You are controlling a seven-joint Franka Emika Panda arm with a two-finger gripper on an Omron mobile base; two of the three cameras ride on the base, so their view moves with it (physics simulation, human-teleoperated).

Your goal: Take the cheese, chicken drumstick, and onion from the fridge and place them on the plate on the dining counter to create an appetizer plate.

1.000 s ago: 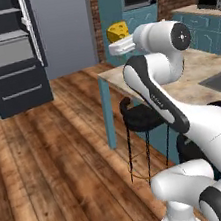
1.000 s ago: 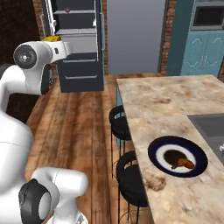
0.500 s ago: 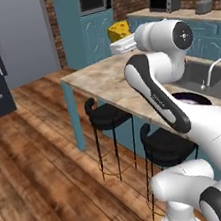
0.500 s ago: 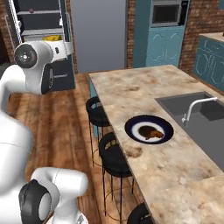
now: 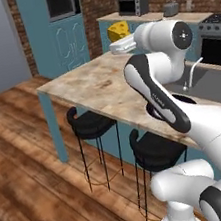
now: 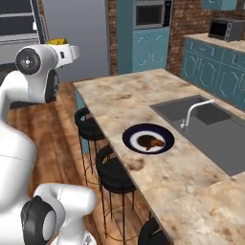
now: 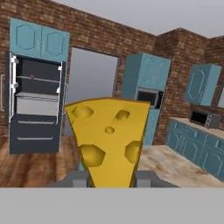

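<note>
My gripper (image 5: 117,46) is shut on the cheese (image 5: 118,30), a yellow wedge with holes, held high to the left of the dining counter (image 5: 96,87). From the right, the cheese (image 6: 58,42) and gripper (image 6: 68,51) hang left of the counter (image 6: 119,103), over the floor. The plate (image 6: 165,132) lies mid-counter with the chicken drumstick (image 6: 152,142) on it. In the hand view the cheese (image 7: 109,138) stands between the fingertips (image 7: 77,179), and the open fridge (image 7: 35,105) is far behind. A tiny pink-red spot (image 7: 31,77) on a shelf may be the onion.
A grey sink (image 6: 210,127) with a faucet (image 6: 194,112) sits right of the plate. Black bar stools (image 5: 91,126) (image 5: 157,150) line the counter's near side. Wooden floor (image 5: 24,161) lies open to the left. Teal cabinets and a microwave (image 5: 134,5) stand along the brick wall.
Both base views have swung from the fridge toward the dining counter, so the base has moved. The cheese stays in the shut gripper, held the same way.
</note>
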